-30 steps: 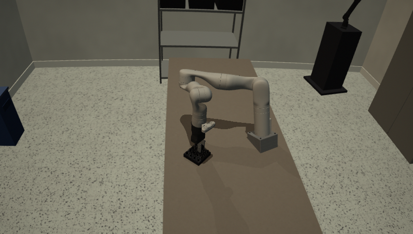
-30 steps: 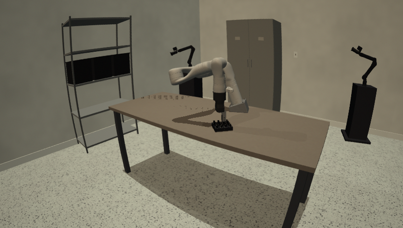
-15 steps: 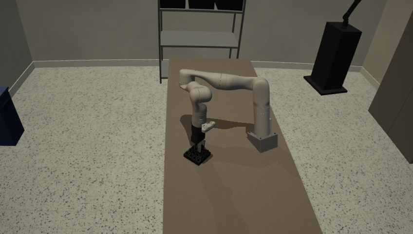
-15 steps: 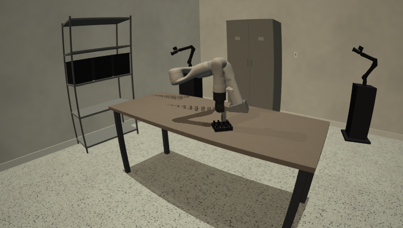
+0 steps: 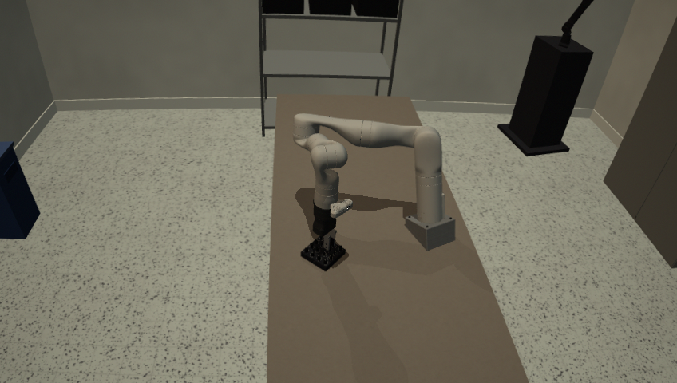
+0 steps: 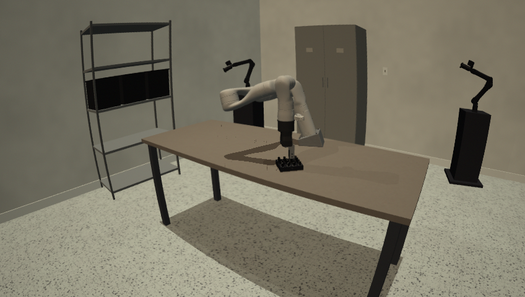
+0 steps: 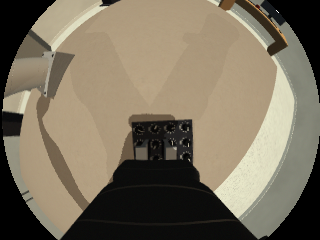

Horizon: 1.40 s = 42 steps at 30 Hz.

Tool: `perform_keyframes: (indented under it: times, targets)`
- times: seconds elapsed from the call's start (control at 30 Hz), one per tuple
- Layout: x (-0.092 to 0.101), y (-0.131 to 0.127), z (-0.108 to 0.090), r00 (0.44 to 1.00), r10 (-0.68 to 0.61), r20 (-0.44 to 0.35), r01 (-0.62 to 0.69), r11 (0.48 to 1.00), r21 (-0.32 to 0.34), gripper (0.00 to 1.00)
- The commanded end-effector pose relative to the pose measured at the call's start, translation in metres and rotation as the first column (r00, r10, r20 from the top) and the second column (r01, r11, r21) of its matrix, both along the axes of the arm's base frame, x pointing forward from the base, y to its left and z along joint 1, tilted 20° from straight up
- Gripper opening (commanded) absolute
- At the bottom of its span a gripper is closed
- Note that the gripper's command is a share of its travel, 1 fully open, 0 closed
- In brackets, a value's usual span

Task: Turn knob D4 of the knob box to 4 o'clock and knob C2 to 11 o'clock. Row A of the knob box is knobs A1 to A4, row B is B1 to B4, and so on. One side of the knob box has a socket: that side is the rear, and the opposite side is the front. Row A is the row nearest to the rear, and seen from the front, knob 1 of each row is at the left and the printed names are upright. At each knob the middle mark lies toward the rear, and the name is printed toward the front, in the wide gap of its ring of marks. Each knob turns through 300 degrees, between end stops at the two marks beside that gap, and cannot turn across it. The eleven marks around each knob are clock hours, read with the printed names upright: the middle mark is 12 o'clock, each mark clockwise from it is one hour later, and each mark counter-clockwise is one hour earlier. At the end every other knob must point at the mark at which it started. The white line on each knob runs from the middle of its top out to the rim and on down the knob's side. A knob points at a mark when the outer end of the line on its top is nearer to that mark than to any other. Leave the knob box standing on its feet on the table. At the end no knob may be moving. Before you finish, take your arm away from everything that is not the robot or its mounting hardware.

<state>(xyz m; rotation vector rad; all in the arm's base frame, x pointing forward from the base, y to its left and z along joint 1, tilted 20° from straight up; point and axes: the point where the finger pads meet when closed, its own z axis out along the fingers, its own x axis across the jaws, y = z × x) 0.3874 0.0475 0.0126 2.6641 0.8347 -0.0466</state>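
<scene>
Wrist view has the pincer [image 5: 330, 240] [image 6: 291, 152] [image 7: 156, 146] partly open over the box [image 5: 325, 266] [image 6: 291, 169] [image 7: 162, 135], fingers straddling a middle knob, probably so they can twist it without bumping neighbours.
</scene>
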Motion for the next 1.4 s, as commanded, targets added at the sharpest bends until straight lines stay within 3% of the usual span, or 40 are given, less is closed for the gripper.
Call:
perform_keyframes:
  times: [0.0,1.37]
  targets:
    - [0.0000,-0.0005,-0.0014,1.000,0.000,0.000,0.000,1.000,0.000,0.46]
    - [0.0006,-0.0037,-0.0104,1.000,0.000,0.000,0.000,1.000,0.000,0.46]
